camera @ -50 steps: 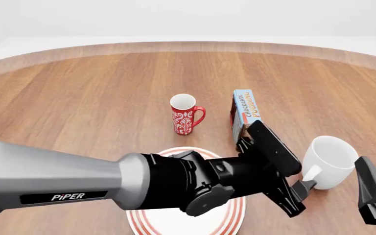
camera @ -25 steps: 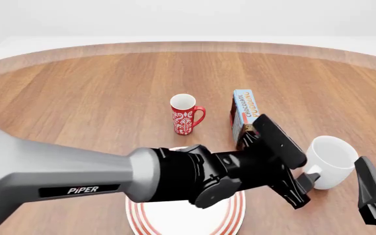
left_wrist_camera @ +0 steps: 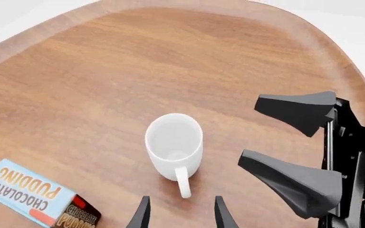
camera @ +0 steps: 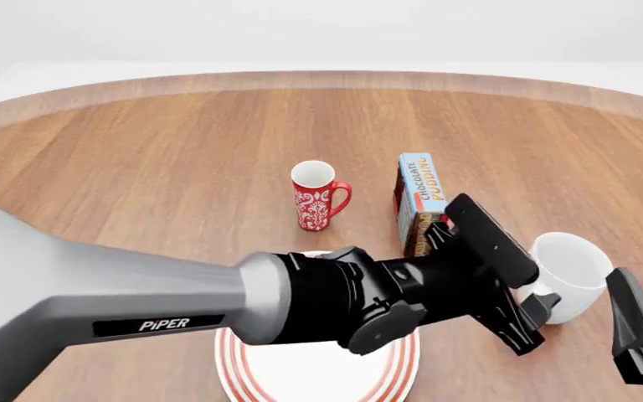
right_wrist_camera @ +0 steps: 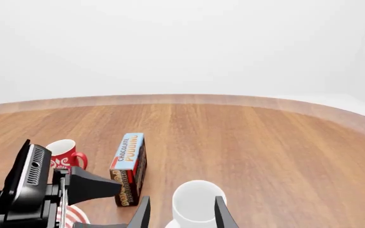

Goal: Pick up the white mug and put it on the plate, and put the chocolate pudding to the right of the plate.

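Wood-grain tabletop (left_wrist_camera: 106, 71) filled the left wrist view, with bare board all around the white mug (left_wrist_camera: 173, 145). The mug stood upright, its handle toward the left gripper (left_wrist_camera: 181, 213), whose fingers stood apart on either side of the handle's tip without touching it. The chocolate pudding (left_wrist_camera: 33, 194) lay near the mug, clear of it. The right gripper (left_wrist_camera: 296, 147) stood spread just beside the mug (a gap of wood showed between them).

In the front view the left gripper (camera: 532, 322) reached across the plate (camera: 400, 373), which sat at the near edge, mostly covered by the arm. Its fingertips were at the white mug (camera: 568, 276), right of the plate. The pudding carton (camera: 418, 201) stood on its edge behind the plate, the red mug (camera: 316, 195) left of it with open wood between. The right gripper (camera: 640, 335) waited at the near right corner; its spread could not be told here. The far half of the table (camera: 131, 151) was open.

In the right wrist view the right gripper (right_wrist_camera: 181, 213) had its fingers parted, the white mug (right_wrist_camera: 196, 206) just ahead of them. The carton (right_wrist_camera: 129, 166) and red mug (right_wrist_camera: 65, 153) stood beyond the left gripper (right_wrist_camera: 100, 186), and wide bare wood ran to the far rim.
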